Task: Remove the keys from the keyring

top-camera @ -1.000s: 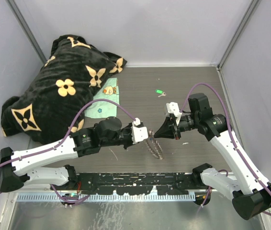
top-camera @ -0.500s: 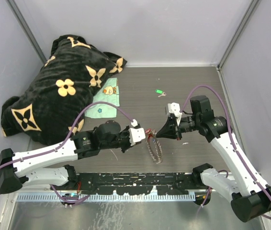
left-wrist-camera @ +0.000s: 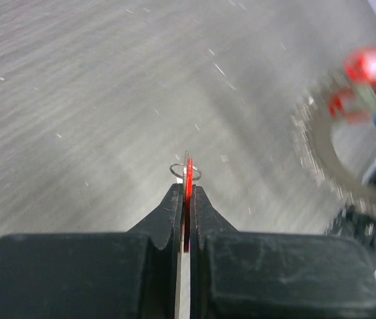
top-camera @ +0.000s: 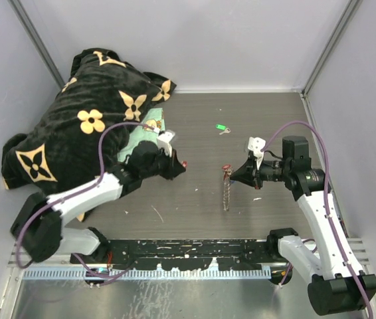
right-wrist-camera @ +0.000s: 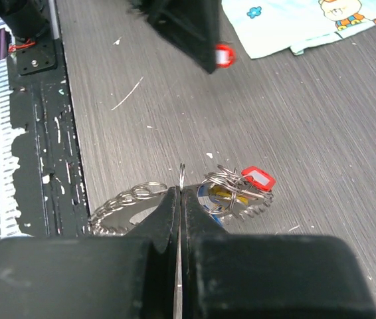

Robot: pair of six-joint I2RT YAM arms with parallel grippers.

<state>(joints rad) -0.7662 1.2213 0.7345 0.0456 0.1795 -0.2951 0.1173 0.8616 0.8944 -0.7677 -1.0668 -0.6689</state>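
Note:
My left gripper (top-camera: 180,165) (left-wrist-camera: 187,189) is shut on a red-tagged key (left-wrist-camera: 188,174), edge-on between the jaws, with its small split ring at the tips. It sits left of the keyring and apart from it. My right gripper (top-camera: 233,174) (right-wrist-camera: 180,193) is shut on the rim of the dark toothed keyring (top-camera: 226,191) (right-wrist-camera: 125,207), which hangs edge-on well above the table. The other keys (right-wrist-camera: 236,189), one with a red tag (right-wrist-camera: 258,178), bunch on the ring right of the jaws. The left wrist view shows the keyring (left-wrist-camera: 321,156) blurred at the right.
A black blanket with tan flowers (top-camera: 88,126) fills the back left, with a pale green cloth (top-camera: 145,143) beside it. A loose green-tagged key (top-camera: 221,127) lies on the table at the back. The black base rail (top-camera: 188,249) runs along the near edge.
My left gripper has pulled away from the keyring to the left and back, taking the red-tagged key with it. My right gripper has shifted right with the keyring.

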